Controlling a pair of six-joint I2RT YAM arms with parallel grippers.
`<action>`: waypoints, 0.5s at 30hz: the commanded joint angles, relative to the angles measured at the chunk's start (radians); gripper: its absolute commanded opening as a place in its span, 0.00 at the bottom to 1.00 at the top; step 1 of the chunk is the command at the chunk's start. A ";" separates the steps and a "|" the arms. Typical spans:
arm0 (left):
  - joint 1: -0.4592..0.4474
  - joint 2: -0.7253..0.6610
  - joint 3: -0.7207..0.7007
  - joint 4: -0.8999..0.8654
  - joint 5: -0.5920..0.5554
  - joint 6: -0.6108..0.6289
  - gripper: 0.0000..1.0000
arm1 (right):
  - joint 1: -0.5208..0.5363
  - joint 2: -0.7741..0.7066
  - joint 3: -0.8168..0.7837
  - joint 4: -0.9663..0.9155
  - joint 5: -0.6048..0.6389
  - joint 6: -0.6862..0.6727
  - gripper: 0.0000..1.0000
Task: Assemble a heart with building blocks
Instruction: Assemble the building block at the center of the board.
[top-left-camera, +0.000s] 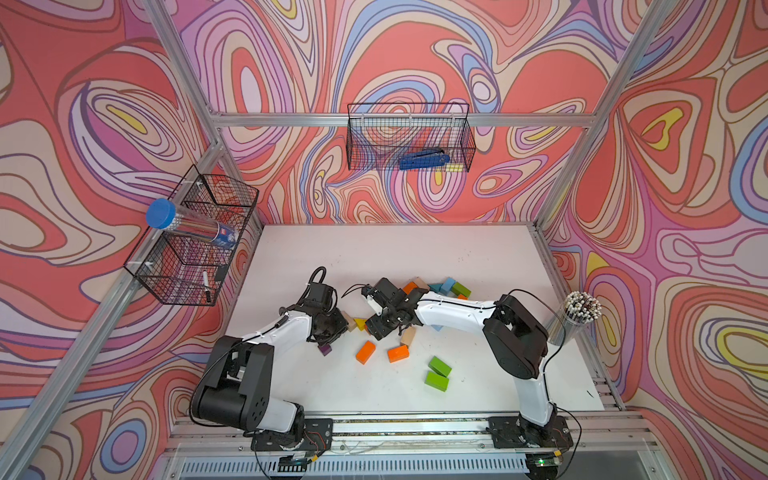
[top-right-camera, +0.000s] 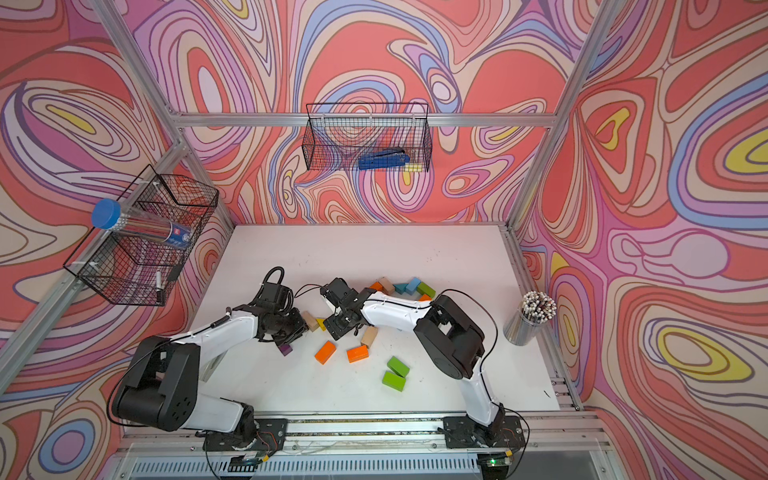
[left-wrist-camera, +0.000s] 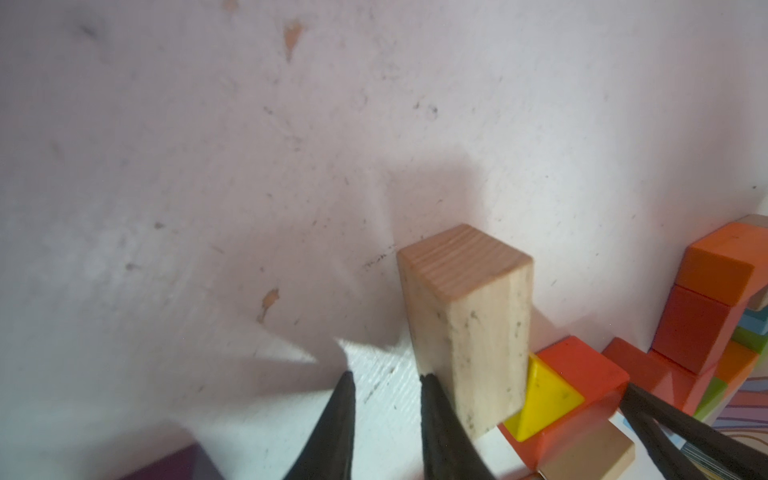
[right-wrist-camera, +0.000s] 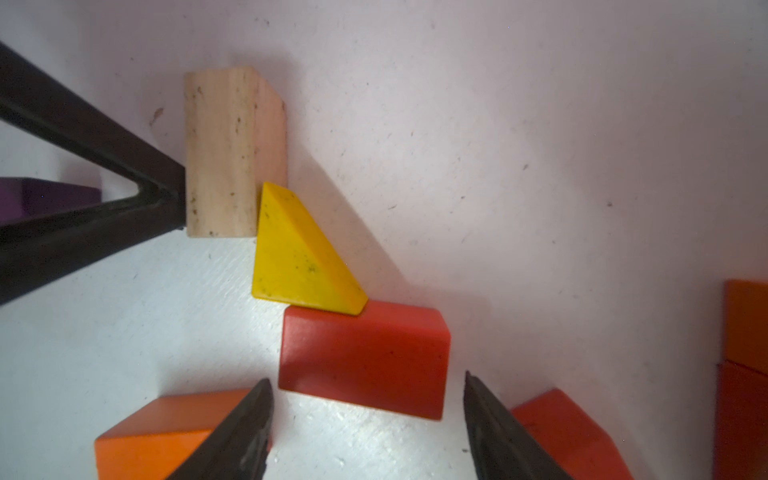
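Observation:
A plain wood block (left-wrist-camera: 469, 332) lies on the white table with a yellow wedge (right-wrist-camera: 299, 257) against its end. The wedge touches a red brick (right-wrist-camera: 365, 357). My left gripper (left-wrist-camera: 386, 380) is open a little with only bare table between its fingers; one fingertip (left-wrist-camera: 430, 386) rests against the wood block's side. My right gripper (right-wrist-camera: 368, 380) is open, with the red brick just beyond its tips. In both top views the two grippers (top-left-camera: 338, 328) (top-left-camera: 376, 328) face each other mid-table. A purple cube (top-left-camera: 326, 350) sits beside the left one.
Two orange bricks (top-left-camera: 365, 352) (top-left-camera: 398, 353), a wood brick (top-left-camera: 408, 336) and two green bricks (top-left-camera: 438, 372) lie loose near the front. More blocks (top-left-camera: 446, 286) cluster behind the right arm. A pencil cup (top-left-camera: 575, 318) stands at the right edge. Wire baskets (top-left-camera: 409, 137) (top-left-camera: 195, 241) hang on the walls.

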 joint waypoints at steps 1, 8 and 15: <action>-0.005 -0.019 0.019 -0.031 -0.022 0.005 0.30 | -0.004 0.030 0.026 0.018 -0.014 0.016 0.73; -0.005 -0.019 0.020 -0.034 -0.019 0.007 0.30 | -0.004 0.050 0.035 0.019 0.002 0.031 0.69; -0.005 -0.016 0.024 -0.037 -0.019 0.008 0.29 | -0.004 0.051 0.036 0.007 0.028 0.011 0.60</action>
